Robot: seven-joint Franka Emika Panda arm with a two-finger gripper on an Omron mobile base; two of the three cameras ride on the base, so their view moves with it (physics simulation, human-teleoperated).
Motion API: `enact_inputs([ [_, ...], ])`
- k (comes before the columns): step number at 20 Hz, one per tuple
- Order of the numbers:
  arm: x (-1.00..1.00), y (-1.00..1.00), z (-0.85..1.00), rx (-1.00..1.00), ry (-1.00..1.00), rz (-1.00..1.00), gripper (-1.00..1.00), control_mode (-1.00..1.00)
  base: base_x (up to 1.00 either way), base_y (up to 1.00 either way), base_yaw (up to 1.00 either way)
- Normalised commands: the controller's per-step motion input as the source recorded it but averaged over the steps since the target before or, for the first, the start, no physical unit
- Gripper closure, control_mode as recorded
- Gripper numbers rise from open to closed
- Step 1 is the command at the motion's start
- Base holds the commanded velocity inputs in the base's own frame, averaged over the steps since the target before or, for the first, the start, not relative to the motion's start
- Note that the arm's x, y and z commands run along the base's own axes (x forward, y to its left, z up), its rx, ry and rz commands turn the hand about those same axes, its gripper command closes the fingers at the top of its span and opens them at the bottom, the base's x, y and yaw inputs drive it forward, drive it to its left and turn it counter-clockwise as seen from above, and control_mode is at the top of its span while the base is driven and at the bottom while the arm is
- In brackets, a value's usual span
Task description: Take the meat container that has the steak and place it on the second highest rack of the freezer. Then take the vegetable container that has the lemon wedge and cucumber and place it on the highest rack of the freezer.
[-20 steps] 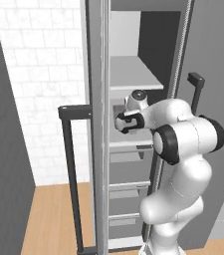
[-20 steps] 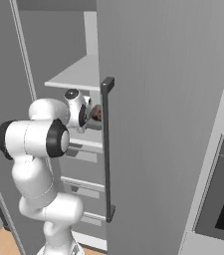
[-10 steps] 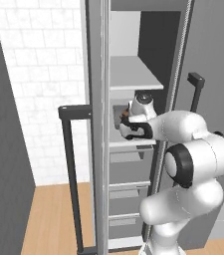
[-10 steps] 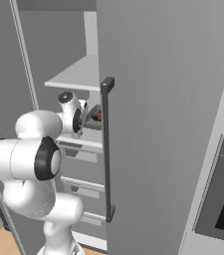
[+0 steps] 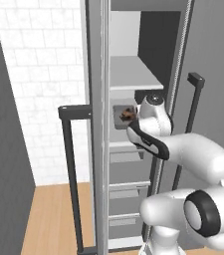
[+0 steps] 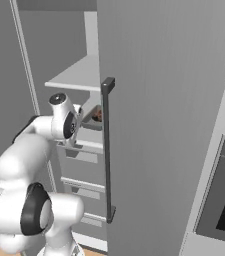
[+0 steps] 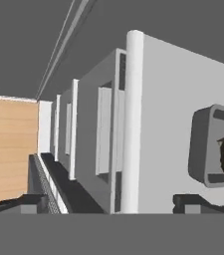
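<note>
End effector (image 7: 113, 203) spread wide, nothing between the fingertips (image 7: 21, 203); both dark tips sit far apart at the bottom of the hand view, clear of every surface.

Meat container (image 5: 124, 115), a small grey tray, sits on a freezer shelf (image 5: 122, 146) just ahead of the end effector, apart from it. In the hand view the same tray lies beyond the fingertip on that side, close but not touching. Steak (image 5: 128, 113), a reddish-brown lump, lies inside the tray; from the right base view it shows as a brown patch (image 6: 98, 115) just past the robot's wrist.

Top shelf (image 5: 131, 74), flat and light grey, is one level above the tray's shelf and above the end effector. Tray's shelf is the next one down.

Freezer (image 6: 159, 125) stands open; its door with long dark bar handle (image 6: 108, 150) is beside the arm. Drawers (image 5: 124, 191) stack below the end effector. Wood floor (image 7: 9, 149) appears far off beyond the other fingertip in the hand view.
</note>
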Motion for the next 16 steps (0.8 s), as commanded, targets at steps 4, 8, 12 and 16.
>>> enact_inputs([
  [4,-0.54,0.0,0.51,0.0,0.23,0.0,-1.0,-1.0,0.0,0.0,0.0],
  [8,-0.84,-0.01,0.37,0.0,0.17,0.0,-1.0,-1.0,0.0,0.0,0.0],
  [12,-1.0,-0.03,0.22,0.0,0.05,0.0,-1.0,-1.0,0.0,0.0,0.0],
  [16,-0.76,0.0,0.43,0.0,0.02,0.0,-1.0,-1.0,0.0,0.0,0.0],
])
